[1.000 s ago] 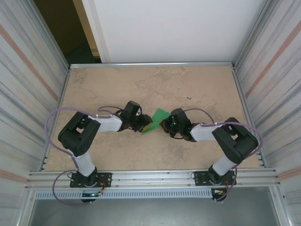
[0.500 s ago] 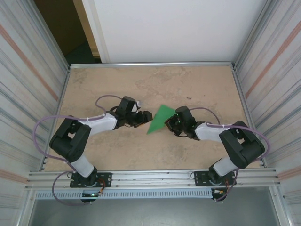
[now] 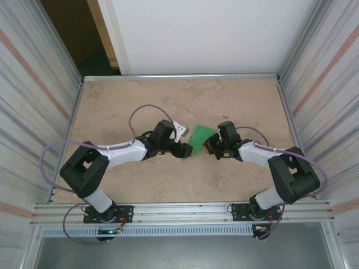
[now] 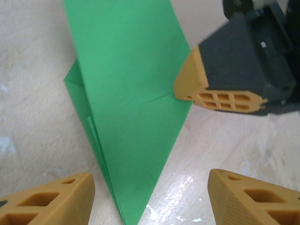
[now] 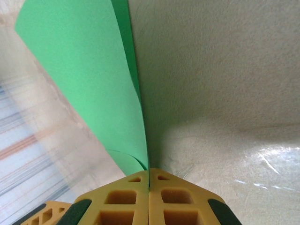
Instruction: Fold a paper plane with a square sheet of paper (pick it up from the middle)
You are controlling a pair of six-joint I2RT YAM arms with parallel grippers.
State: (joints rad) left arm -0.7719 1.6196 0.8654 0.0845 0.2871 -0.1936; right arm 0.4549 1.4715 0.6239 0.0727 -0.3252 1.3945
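Note:
The square sheet of paper is folded into a layered green wedge at the table's middle. In the left wrist view the paper points its narrow tip down between the fingers of my left gripper, which stands open around the tip without touching it. My left gripper sits at the wedge's near-left end. My right gripper is shut on the wedge's right edge. In the right wrist view the paper rises curved from the right gripper. The right gripper's fingers pinch the edge.
The tan table is walled by a white panel at the back and ribbed panels on both sides. Purple cables loop off the left arm. Bare table surface lies behind and in front of the grippers.
The left arm has reached further right, bringing its open fingers round the wedge's tip. The right gripper has shifted slightly right with the paper in it.

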